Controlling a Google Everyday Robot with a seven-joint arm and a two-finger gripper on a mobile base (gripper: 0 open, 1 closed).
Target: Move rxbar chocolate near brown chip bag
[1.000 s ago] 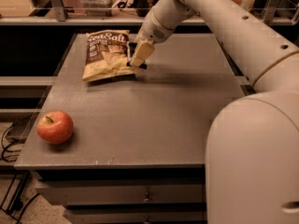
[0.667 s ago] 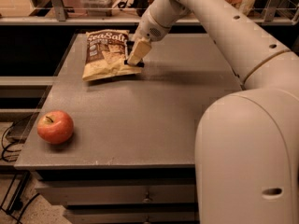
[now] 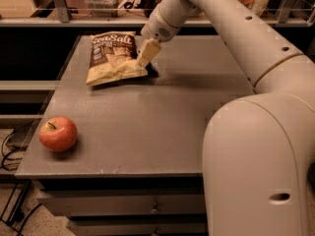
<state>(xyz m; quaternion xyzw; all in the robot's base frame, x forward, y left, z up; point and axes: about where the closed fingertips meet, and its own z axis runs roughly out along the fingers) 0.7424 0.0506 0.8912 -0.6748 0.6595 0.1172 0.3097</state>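
Observation:
The brown chip bag (image 3: pixel 113 57) lies at the far left of the table, dark brown on top with "Sea Salt" lettering and pale yellow below. My gripper (image 3: pixel 147 54) hangs just over the bag's lower right corner, pointing down. A small dark flat shape (image 3: pixel 152 71), the rxbar chocolate, lies on the table right under the gripper and against the bag's right edge. The gripper hides most of it.
A red apple (image 3: pixel 58 133) sits near the table's (image 3: pixel 147 127) front left corner. My arm's large near link (image 3: pixel 256 166) fills the lower right of the view. A shelf rail with clutter runs behind the table.
The gripper stays almost in place by the bag's right corner. The arm's near link has shifted a little to the left. The bag and apple have not moved.

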